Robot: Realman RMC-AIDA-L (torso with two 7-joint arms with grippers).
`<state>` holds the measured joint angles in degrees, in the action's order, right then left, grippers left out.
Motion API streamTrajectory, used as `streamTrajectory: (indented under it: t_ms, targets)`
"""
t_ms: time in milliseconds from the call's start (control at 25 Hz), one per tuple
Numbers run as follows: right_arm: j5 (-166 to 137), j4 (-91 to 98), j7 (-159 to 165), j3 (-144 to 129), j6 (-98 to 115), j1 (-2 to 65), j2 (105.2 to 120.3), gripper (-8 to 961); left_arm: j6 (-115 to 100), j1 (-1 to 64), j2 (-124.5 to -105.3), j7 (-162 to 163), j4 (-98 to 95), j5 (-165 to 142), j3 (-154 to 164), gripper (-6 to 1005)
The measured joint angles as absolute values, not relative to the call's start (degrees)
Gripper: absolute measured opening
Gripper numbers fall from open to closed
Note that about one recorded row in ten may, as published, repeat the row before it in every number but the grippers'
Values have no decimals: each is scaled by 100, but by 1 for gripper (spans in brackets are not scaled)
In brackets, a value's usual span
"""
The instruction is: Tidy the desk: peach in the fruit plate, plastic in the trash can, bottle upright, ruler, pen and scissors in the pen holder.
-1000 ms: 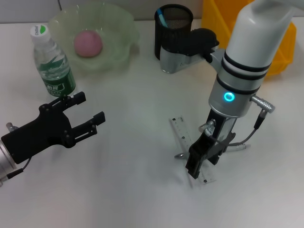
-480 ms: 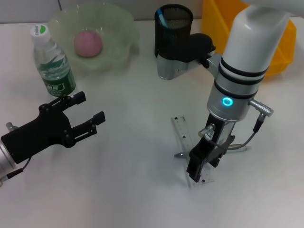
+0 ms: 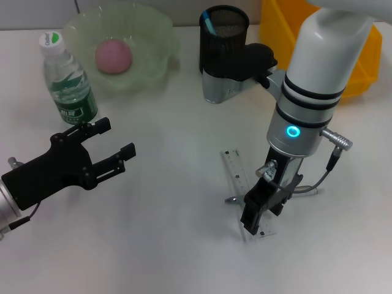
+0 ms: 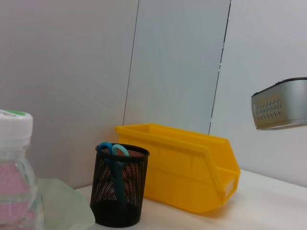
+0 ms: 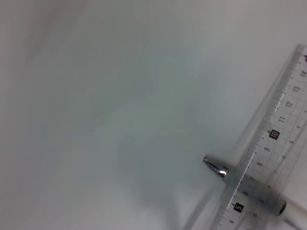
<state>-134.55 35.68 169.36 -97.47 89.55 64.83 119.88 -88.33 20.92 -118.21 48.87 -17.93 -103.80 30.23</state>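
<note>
My left hand hovers with fingers apart, idle, near the upright bottle. I judge the ruler and pen step is in hand: my right hand, fingers apart, hangs over the ruler on the desk, the pen crossing it. The ruler's long axis runs near-to-far; next, clamp it

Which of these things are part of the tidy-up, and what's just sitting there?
Job: peach in plate, upright bottle, scissors in holder, ruler and pen crossed under right gripper, bin, left gripper.
Lying about: nothing else visible.
</note>
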Motion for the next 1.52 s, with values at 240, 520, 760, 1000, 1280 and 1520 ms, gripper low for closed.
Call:
streamTrajectory:
  t_ms: [240,520,760,1000,1280,1520]
  targets:
    - [-13428,3568,16936,-9760,8956,6486,11988,637,-8833,2094,-11821,4882,-1793,-10380,3023,785]
    - [-13402,3568,16936,-9808,8944,6488,11988,636,-8833,2105,-11821,4879,-1793,-10380,3023,785]
    - [-13402,3568,16936,-9819,8924,6495,11988,636,-8833,2115,-11821,4882,-1793,-10377,3023,785]
    - [-13352,3569,16931,-9831,8913,6505,11988,637,-8833,2129,-11821,4884,-1793,-10372,3023,785]
    - [-13202,3569,16922,-10029,8905,6537,11989,637,-8829,2165,-11824,4886,-1799,-10370,3017,785]
    - [-13200,3568,16918,-10041,8897,6539,11988,637,-8825,2188,-11831,4887,-1802,-10370,3014,785]
